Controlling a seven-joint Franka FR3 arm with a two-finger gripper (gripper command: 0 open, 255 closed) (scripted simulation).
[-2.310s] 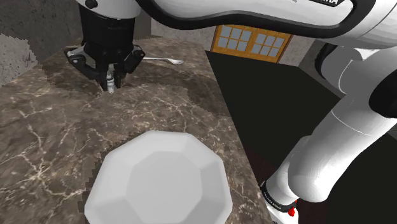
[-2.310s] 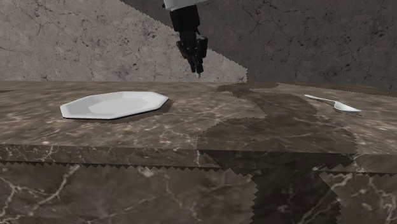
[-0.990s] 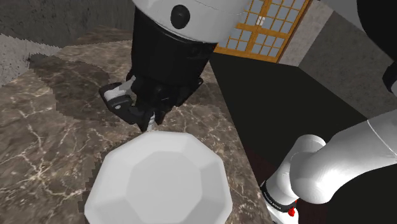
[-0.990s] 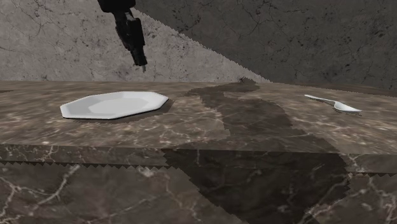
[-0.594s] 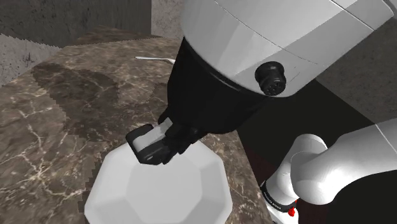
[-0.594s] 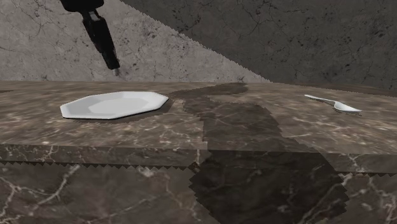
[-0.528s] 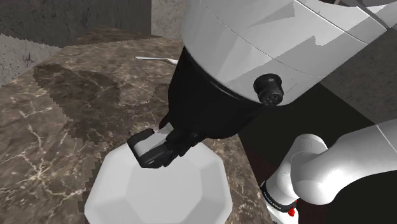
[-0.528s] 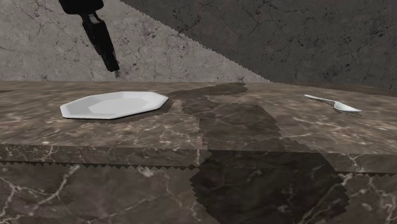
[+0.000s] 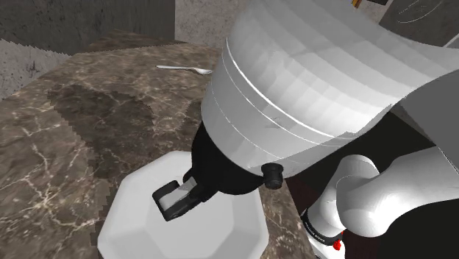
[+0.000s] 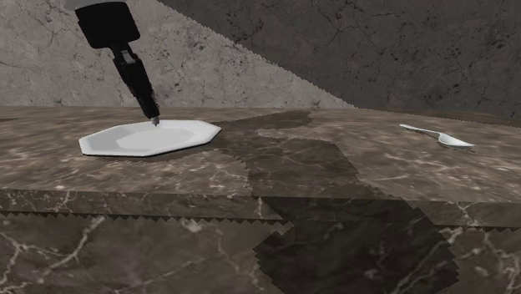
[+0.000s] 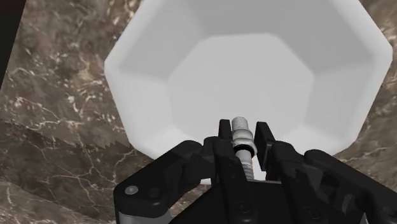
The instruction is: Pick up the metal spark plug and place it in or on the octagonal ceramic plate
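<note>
One white octagonal plate sits on the dark marble table in the shoulder view, w/ the arm looming over it, its black end low above the plate's middle. A pale spoon lies far back.

Second exterior view: the gripper is tilted, the spark plug poking out below its tips, just over the plate's far part. Touching or not, can't tell.

Wrist view: the fingers pinch the plug's narrow body from both sides, its ribbed pale end jutting fwd over the plate's flat centre.

The plug looks small, stiff, prob. light, but smooth and round, so it could roll once let go. A hold across the slim shank seems right, and the plate's raised rim should keep it in.
</note>
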